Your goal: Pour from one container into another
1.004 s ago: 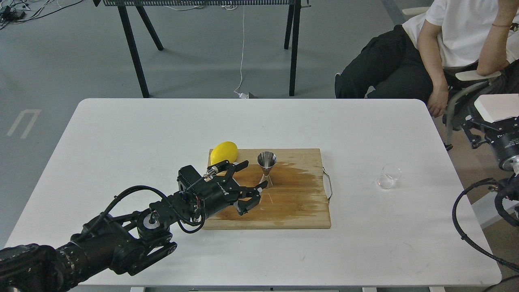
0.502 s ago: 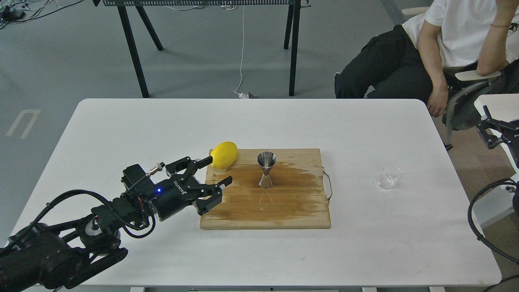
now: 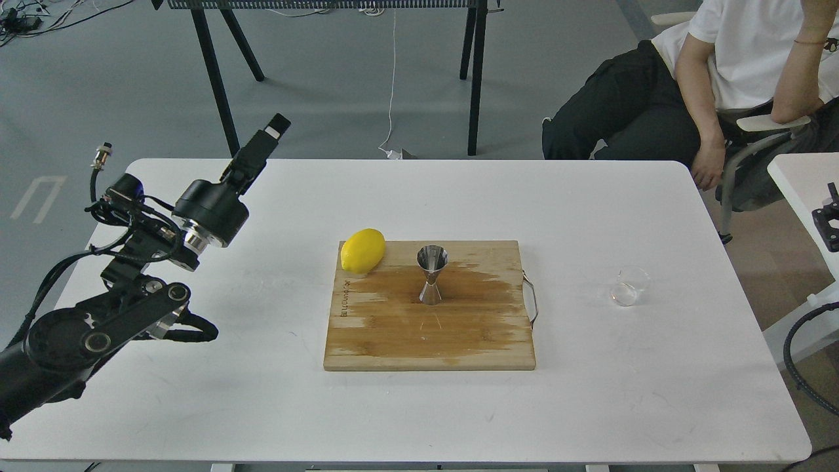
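Note:
The clear glass cup point(image 3: 629, 286) stands upright on the white table point(image 3: 262, 406), to the right of the wooden board point(image 3: 393, 341). The steel hourglass jigger point(image 3: 431, 274) stands upright near the board's middle, inside a dark wet patch. My left gripper point(image 3: 265, 141) is raised over the table's far left corner, far from both containers. It points up and to the right and holds nothing; seen edge-on, its fingers cannot be told apart. Only a small black part of my right gripper point(image 3: 829, 226) shows at the right edge.
A yellow lemon point(image 3: 362, 250) lies on the board's far left corner. The board has a metal handle point(image 3: 531, 298) on its right side. A seated person point(image 3: 708, 85) is beyond the table's far right corner. Black table legs point(image 3: 216, 85) stand behind.
My left arm has pulled back from the board to the left and swung its gripper up over the table's far left corner. The right arm has withdrawn further off the right edge.

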